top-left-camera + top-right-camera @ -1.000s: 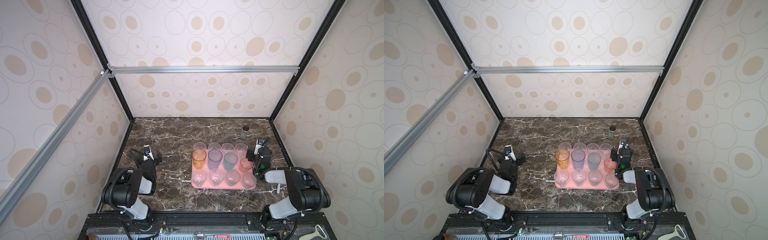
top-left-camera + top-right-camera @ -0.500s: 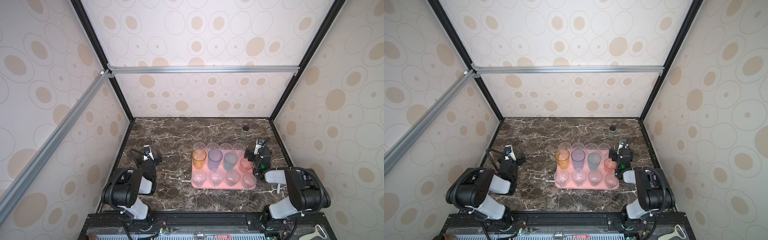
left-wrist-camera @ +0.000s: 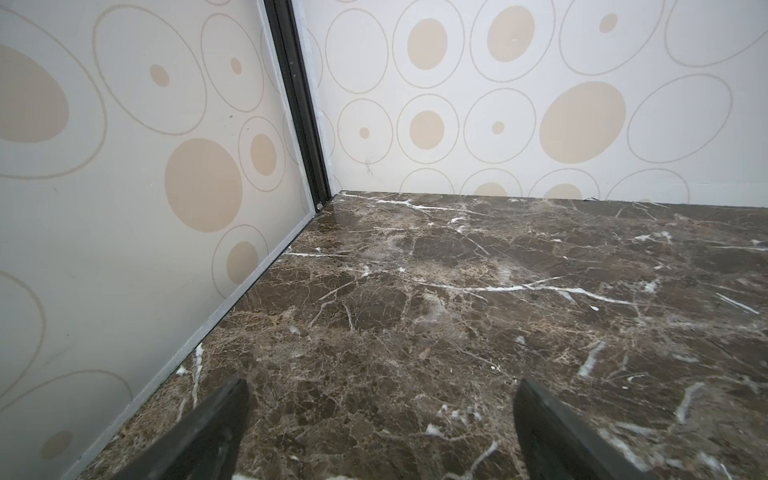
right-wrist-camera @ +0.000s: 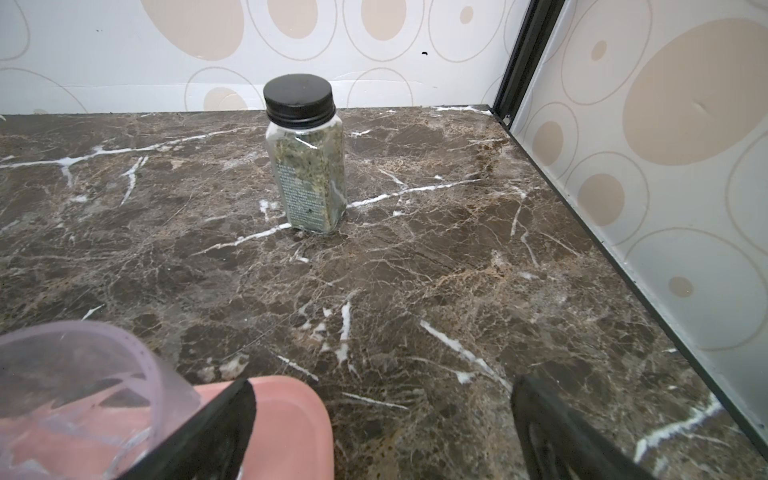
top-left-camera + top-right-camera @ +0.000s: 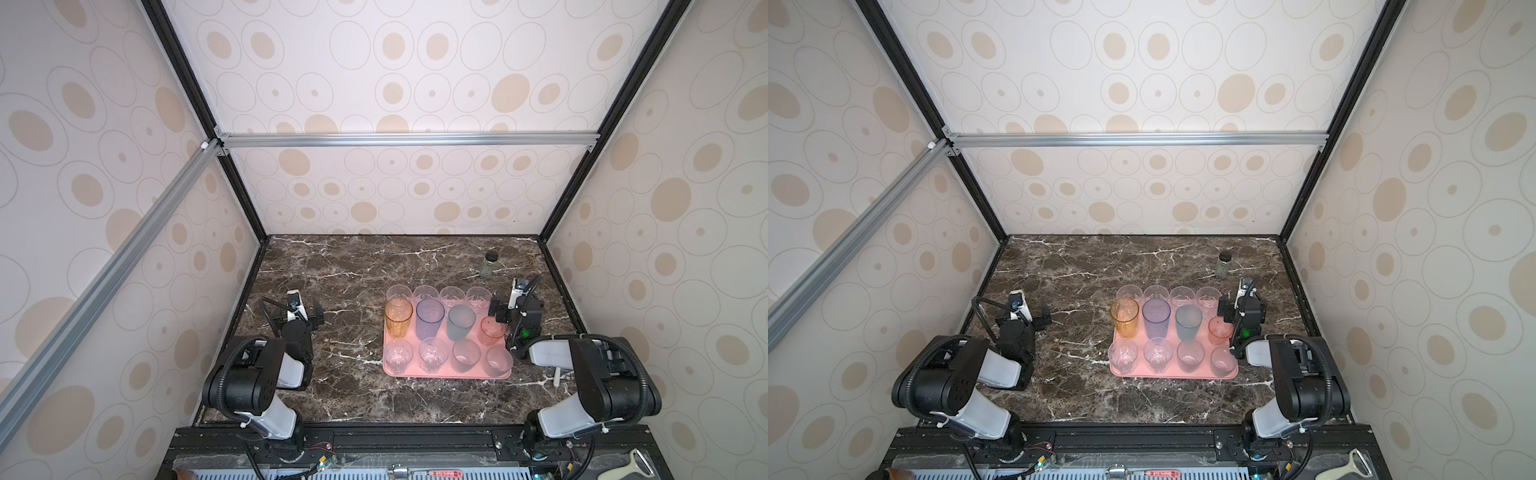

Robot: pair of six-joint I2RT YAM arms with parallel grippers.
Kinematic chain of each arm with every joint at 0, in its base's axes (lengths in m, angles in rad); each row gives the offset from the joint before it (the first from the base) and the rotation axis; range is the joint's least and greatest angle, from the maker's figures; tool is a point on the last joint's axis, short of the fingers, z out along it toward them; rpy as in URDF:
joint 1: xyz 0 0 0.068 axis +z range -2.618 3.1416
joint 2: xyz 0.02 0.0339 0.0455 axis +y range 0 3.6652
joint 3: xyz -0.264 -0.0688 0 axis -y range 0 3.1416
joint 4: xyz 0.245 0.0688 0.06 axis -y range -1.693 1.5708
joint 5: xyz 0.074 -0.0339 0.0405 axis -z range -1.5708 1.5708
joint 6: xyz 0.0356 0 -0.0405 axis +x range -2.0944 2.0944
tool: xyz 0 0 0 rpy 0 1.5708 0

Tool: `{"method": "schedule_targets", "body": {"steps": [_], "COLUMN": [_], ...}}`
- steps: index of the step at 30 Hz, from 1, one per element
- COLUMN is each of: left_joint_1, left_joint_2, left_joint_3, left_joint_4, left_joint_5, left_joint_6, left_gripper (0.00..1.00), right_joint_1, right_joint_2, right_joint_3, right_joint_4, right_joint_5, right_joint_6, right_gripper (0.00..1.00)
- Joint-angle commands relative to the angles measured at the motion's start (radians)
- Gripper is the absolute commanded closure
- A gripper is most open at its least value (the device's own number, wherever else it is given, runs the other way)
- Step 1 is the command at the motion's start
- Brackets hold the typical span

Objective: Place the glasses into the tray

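The salmon-pink tray [image 5: 446,375] [image 5: 1173,375] lies right of centre on the marble in both top views. Several glasses stand on it: amber [image 5: 398,319], blue-purple [image 5: 429,319], teal [image 5: 460,323], a small pink one [image 5: 492,330], clear ones behind [image 5: 426,294] and in front [image 5: 398,356]. My right gripper [image 5: 516,310] [image 4: 380,428] is open and empty just off the tray's far right corner [image 4: 291,415], next to a clear glass [image 4: 83,374]. My left gripper [image 5: 297,322] [image 3: 380,428] is open over bare marble near the left wall.
A small jar with a black lid [image 5: 490,264] [image 4: 307,166] stands behind the tray near the back right. Patterned walls close in the left, back and right sides. The right wall's black base rail [image 4: 623,266] runs close by the right gripper.
The right gripper's jaws have spread slightly wider beside the tray. Clear glasses in the back row have shifted slightly left; the tray and the left arm have not moved.
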State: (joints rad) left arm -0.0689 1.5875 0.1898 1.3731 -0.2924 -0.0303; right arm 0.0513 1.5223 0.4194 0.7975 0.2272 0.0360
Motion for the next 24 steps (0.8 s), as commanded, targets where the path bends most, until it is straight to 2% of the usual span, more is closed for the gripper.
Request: {"method": "schedule_targets", "body": {"steps": [1, 24], "left_joint_1": [0.003, -0.005], "left_joint_2": [-0.006, -0.005], "left_joint_3": [0.020, 0.017], "left_joint_4": [0.018, 0.026], "left_joint_5": [0.003, 0.021], "left_joint_6": [-0.003, 0.014], "left_gripper": [0.01, 0.01], "right_joint_1": [0.005, 0.007], "right_joint_2": [0.009, 0.014], "right_joint_3": [-0.010, -0.016], "right_joint_4": [0.017, 0.032], "right_joint_5": [-0.006, -0.014], "right_joint_6": [-0.012, -0.017], "right_gripper": [0.01, 0.01]}}
